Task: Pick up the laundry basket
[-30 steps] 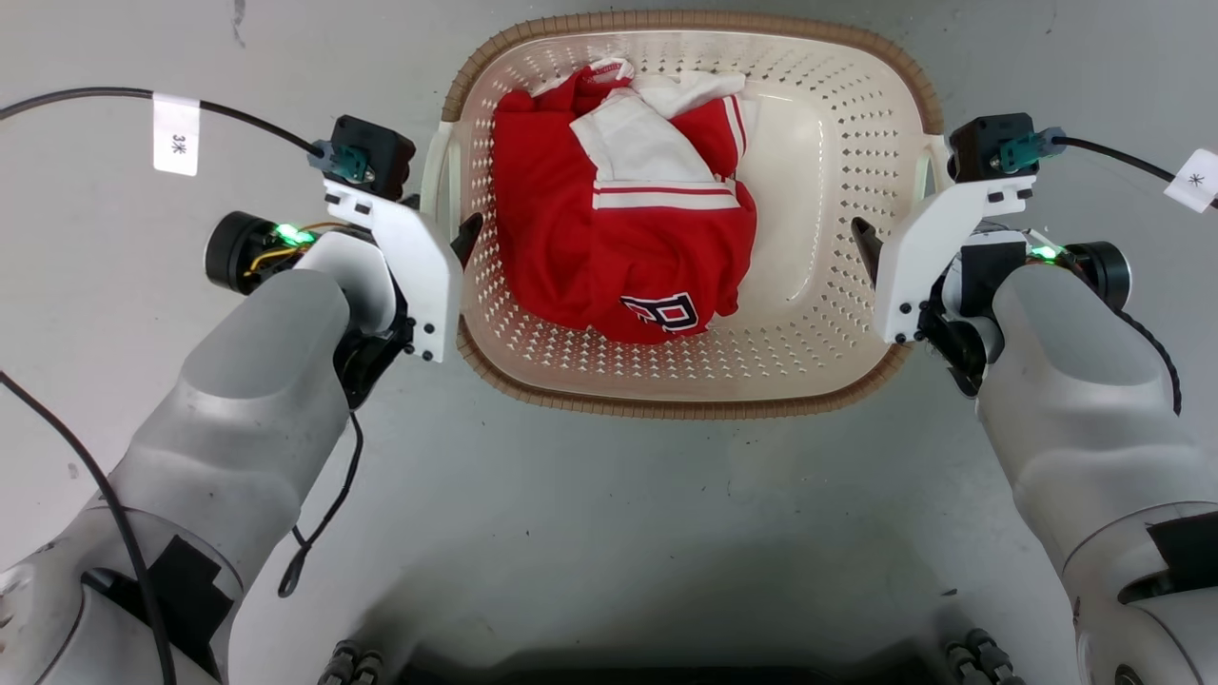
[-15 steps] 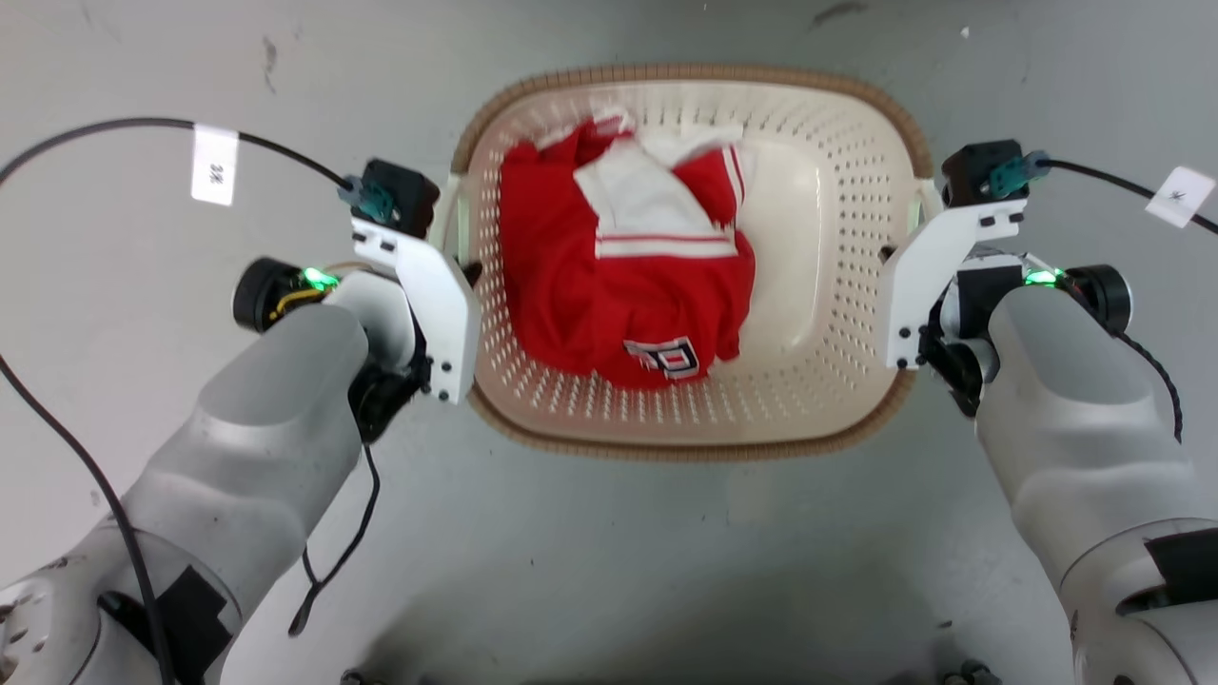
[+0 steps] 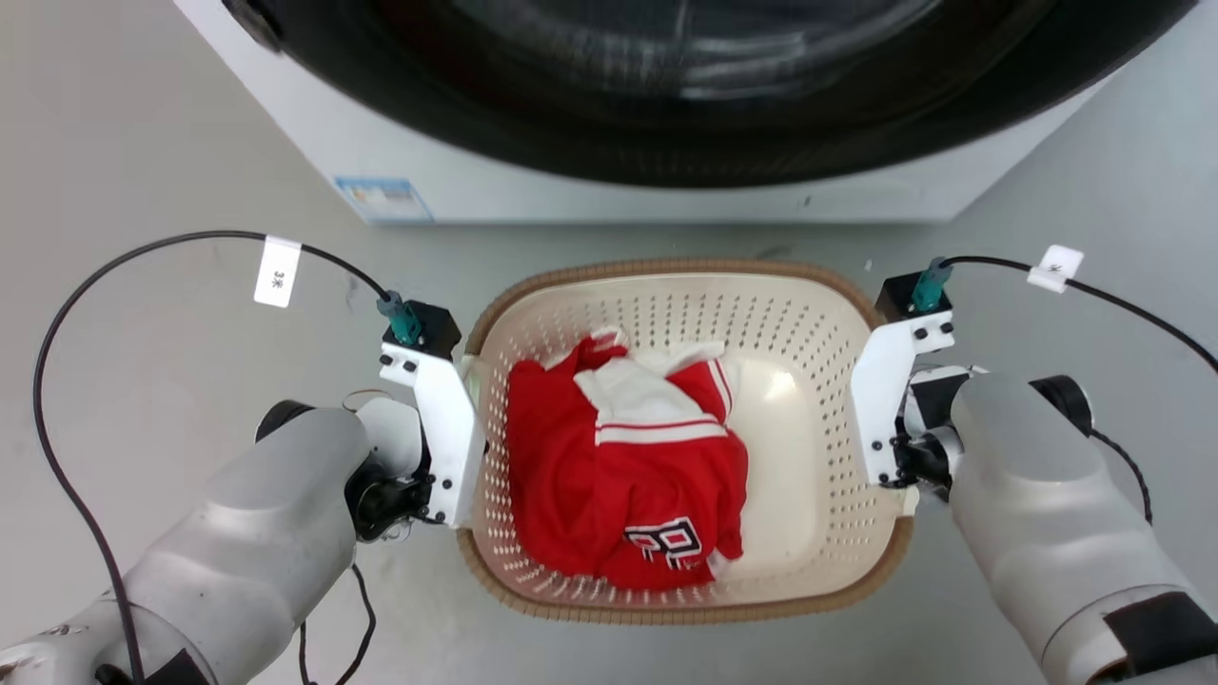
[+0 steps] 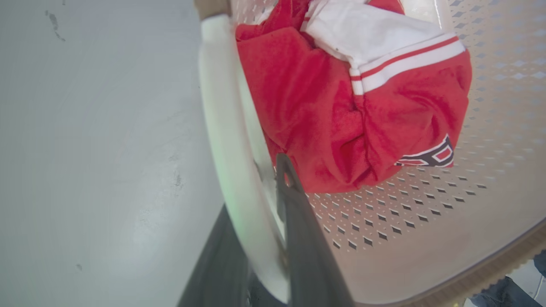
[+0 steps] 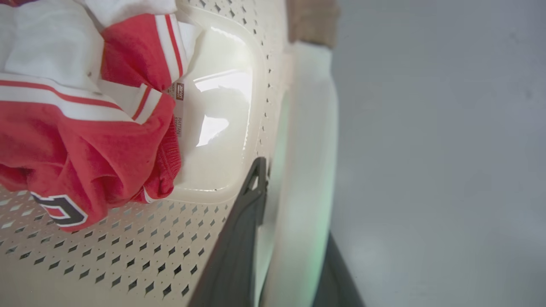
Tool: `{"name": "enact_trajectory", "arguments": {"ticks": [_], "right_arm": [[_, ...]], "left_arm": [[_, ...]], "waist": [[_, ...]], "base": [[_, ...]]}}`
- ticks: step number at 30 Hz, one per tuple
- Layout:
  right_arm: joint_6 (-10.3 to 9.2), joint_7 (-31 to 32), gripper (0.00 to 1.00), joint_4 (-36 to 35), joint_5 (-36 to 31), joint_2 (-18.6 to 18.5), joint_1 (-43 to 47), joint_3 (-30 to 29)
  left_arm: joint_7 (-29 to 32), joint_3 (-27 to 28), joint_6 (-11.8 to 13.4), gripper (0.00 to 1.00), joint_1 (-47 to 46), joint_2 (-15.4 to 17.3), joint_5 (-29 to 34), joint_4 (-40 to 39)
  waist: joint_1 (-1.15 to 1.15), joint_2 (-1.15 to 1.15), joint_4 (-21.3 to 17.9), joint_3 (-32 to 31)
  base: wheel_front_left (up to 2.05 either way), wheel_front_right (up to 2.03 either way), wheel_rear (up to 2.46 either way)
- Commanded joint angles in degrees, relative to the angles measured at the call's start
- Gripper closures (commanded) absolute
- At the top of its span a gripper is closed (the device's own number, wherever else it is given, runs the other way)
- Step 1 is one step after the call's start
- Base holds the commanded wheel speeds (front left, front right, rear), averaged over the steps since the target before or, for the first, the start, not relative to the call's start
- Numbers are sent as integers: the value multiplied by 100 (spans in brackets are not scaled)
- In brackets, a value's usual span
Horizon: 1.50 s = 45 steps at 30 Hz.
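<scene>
The head camera has swung up, so the washing machine (image 3: pixel 609 195) now shows just beyond the laundry basket (image 3: pixel 666 269), which sits between the two arms with a red and white garment (image 3: pixel 618 476) inside it. A second ago a dark fingertip of each arm stood free inside the basket's wall. Now the left pincer (image 4: pixel 260 200) is clamped on the basket's left handle (image 4: pixel 222 128) and the right pincer (image 5: pixel 294 204) on its right handle (image 5: pixel 311 128), so I judge the lift is starting, though I cannot tell if the basket has left the floor.

Bright, even light from above; shadows on the floor (image 3: pixel 143 143) are faint. Glare sits on the laundry basket (image 5: pixel 213 128) bottom and, at 12 o'clock, on the washing machine (image 3: pixel 571 190) glass. Wrist views bow outward, and the near handle (image 4: pixel 222 128) blurs.
</scene>
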Motion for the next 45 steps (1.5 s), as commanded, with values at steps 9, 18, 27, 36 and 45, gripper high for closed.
{"name": "enact_trajectory", "arguments": {"ticks": [9,18,27,36,45], "right_arm": [[7,884,100,-338,608,-35,411,880],[11,1447,100,-506,1218,-19,600,1285],[12,1600,100,-434,1529,-19,789,1480],[12,1696,100,-330,1629,-22,652,1627],[12,1727,100,-382,1826,-19,656,1762]], "left_arm": [[664,-104,-23,100,295,143,-256,-209],[1193,-128,-37,100,590,186,-510,-244],[1502,-140,-38,100,807,170,-543,-277],[1655,-144,-38,100,822,161,-600,-248],[1775,-149,-38,100,755,154,-560,-260]], "waist": [[1,0,-166,-1623],[1,0,-232,-2225],[1,0,-283,-2552],[1,0,-334,-2602],[1,0,-323,-2608]], "base": [[0,0,0],[0,0,0],[0,0,0],[0,0,0],[0,0,0]]}}
